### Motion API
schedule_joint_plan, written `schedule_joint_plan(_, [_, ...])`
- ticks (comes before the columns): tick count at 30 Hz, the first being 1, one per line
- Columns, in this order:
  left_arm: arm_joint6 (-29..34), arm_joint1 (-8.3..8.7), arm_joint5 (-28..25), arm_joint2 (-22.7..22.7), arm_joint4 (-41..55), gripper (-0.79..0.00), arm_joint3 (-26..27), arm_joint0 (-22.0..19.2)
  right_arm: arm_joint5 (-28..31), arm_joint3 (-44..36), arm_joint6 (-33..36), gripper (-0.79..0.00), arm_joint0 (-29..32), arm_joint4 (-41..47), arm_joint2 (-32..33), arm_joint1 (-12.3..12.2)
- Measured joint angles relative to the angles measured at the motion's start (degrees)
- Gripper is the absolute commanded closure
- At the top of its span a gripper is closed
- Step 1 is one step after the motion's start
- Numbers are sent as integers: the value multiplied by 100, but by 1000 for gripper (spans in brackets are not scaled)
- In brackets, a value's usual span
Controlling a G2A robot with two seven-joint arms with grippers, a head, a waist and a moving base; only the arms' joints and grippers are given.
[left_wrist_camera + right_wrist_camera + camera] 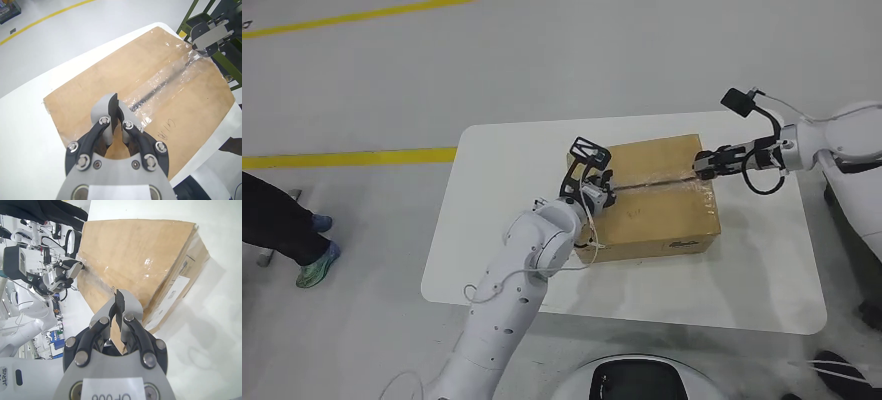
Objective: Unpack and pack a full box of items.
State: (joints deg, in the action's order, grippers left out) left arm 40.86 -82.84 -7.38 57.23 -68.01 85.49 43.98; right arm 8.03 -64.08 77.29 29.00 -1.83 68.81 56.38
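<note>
Cardboard box (pixel 657 215) (pixel 113 72) (pixel 132 247) sits shut on the white table (pixel 742 290) (pixel 28 123) (pixel 208 332). In top view it lies a bit toward 12 o'clock of the tabletop's middle. Clear tape (pixel 652 183) (pixel 160 83) (pixel 98 279) runs along the flap seam from 9 to 3 o'clock, crinkled, w/ a dark gap showing under it.

Around: yellow floor line (pixel 342 158) off the table at 9 o'clock. Green metal frame (pixel 223 62) stands beyond the box's far end. Other white robots (pixel 37 241) are in the room behind.

Writing: handwritten pen mark (pixel 166 130) on the box top, just beside the tape, near the L gripper. White label (pixel 181 283) w/ small print on a box side wall. Dark print (pixel 682 243) on the side facing 6 o'clock, too small to make out.

Pose: L arm comes in from 7 o'clock, elbow bent. L gripper (pixel 602 185) (pixel 115 101) (pixel 81 266) is over the seam's 9 o'clock end, fingers clenched together, tips low over the tape. R arm stretches in from 3 o'clock, approx level. R gripper (pixel 700 167) (pixel 195 46) (pixel 119 298) is at the 3 o'clock end, fingers pressed together too, tips at the tape's end by the box edge. Can't tell if either pinches tape.
</note>
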Motion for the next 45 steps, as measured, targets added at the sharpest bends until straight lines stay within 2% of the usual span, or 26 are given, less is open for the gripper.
schedule_joint_plan(2, [61,-8,16,-24,-9,0,-70,-15,17,22,17,0,-24,0,-40,-1])
schedule_joint_plan(5, [96,-21,53,-60,-20,-52,-127,-22,28,70,10,0,-56,-11,-84,-5])
schedule_joint_plan(6, [92,-25,63,-68,-20,-92,-132,-22,31,85,-2,-108,-66,-10,-91,-7])
schedule_joint_plan(8, [73,-34,86,-81,-13,-95,-136,-23,34,114,-28,-222,-91,3,-94,-13])
schedule_joint_plan(11, [59,-44,88,-94,-1,-157,-131,-28,22,123,-24,-252,-113,52,-69,-31])
schedule_joint_plan(13, [56,-50,76,-103,5,-157,-138,-28,4,125,2,-323,-111,69,-26,-55])
schedule_joint_plan(16, [63,-58,70,-116,7,-185,-150,-31,-25,127,63,-345,-97,55,59,-102])
schedule_joint_plan(18, [56,-63,66,-121,6,-206,-154,-36,-46,127,69,-336,-77,57,130,-133])
schedule_joint_plan(23, [35,-88,32,-174,26,-188,-164,-78,-110,3,-15,-308,38,101,369,-226])
schedule_joint_plan(26, [9,-112,-17,-248,41,-191,-163,-128,-121,-156,-181,-191,178,232,577,-283])
schedule_joint_plan(27, [2,-118,-35,-267,43,-246,-156,-144,-120,-223,-252,-129,234,284,640,-297])
schedule_joint_plan(28, [-6,-125,-57,-287,42,-345,-145,-161,-108,-325,-349,-77,316,350,715,-314])
schedule_joint_plan(29, [-10,-129,-71,-295,44,-785,-129,-171,-93,-409,-438,0,384,406,768,-325])
schedule_joint_plan(36, [-35,-88,-42,-4,97,-785,201,-68,109,-1084,-1528,0,1042,817,1020,-340])
schedule_joint_plan(41, [-88,29,176,579,-61,-785,692,303,498,-1807,-2984,0,1588,105,1074,-336])
schedule_joint_plan(45, [-78,121,442,1091,-210,-785,1111,683,571,-2400,-4147,0,1991,-788,964,-310])
